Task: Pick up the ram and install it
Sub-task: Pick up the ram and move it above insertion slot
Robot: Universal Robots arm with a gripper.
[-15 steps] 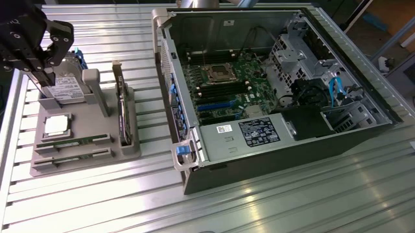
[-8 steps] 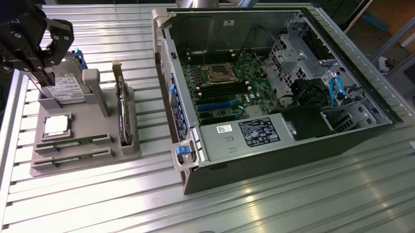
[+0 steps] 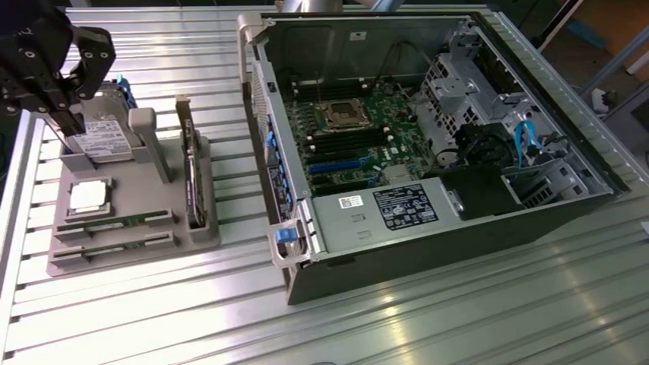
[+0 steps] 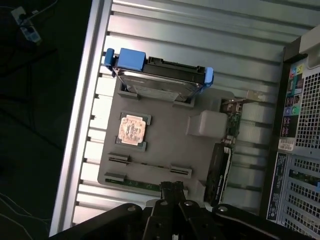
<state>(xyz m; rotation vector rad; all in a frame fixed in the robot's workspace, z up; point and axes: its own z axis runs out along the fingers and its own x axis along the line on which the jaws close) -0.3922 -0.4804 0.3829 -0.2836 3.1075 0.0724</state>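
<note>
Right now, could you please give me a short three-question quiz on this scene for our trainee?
1. True or false: both ram sticks sit inside the computer case.
2. Which item lies flat in the grey holder, between the hard drive and the ram sticks? A) the processor chip B) a fan C) a coiled cable
3. Fill in: the tool has its jaws ___.

Key: 1 false, they sit in the grey holder; 2 A; 3 shut.
</note>
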